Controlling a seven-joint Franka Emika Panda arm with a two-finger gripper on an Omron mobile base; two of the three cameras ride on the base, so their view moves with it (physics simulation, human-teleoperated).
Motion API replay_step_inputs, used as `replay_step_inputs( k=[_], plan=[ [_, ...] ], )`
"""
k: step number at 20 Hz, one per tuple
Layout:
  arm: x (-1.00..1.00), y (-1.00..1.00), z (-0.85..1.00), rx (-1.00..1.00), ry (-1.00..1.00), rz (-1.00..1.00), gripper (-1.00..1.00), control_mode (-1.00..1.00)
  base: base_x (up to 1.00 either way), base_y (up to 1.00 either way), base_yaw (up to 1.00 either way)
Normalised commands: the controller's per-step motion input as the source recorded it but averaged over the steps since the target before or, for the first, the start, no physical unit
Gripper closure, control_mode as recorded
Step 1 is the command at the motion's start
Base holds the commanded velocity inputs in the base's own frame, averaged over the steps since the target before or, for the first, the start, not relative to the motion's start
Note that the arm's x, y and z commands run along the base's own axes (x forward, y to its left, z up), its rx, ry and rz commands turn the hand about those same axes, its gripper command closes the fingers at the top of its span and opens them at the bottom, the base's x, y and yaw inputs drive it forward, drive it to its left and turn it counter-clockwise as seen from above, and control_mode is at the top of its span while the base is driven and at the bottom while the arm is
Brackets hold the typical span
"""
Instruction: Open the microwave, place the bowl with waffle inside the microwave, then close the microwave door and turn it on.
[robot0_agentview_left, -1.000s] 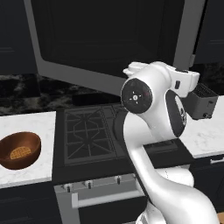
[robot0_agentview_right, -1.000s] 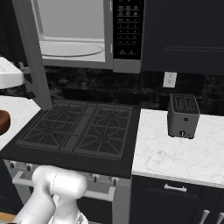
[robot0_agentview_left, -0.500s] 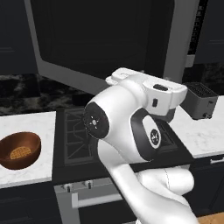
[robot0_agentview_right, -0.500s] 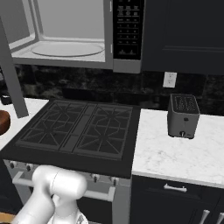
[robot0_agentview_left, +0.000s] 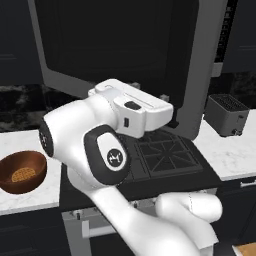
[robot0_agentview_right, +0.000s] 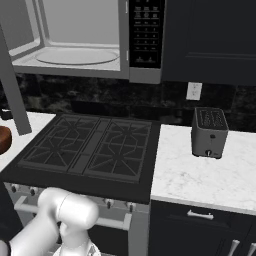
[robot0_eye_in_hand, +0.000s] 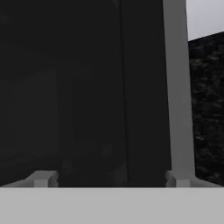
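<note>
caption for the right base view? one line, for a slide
Microwave stands open above the stove, turntable bare; toaster on the counter to the right.

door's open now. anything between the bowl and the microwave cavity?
Judging from both base views, possibly the microwave door itself. It hangs swung out over the stove, between the bowl with the waffle on the left counter and the open microwave cavity. The turntable looks bare.
</note>
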Motion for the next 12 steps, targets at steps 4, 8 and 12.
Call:
replay_step_inputs(
  k=[4,8,12],
  plan=[
    [-0.18,0.52,0.05,0.00,0.00,0.15,-1.00,-1.00,0.00,0.00,0.00],
    [-0.45,0.14,0.01,0.00,0.00,0.39,-1.00,-1.00,0.00,0.00,0.00],
    [-0.31,-0.25,-0.24,0.05,0.05,0.62,-1.00,-1.00,0.00,0.00,0.00]
  ],
)
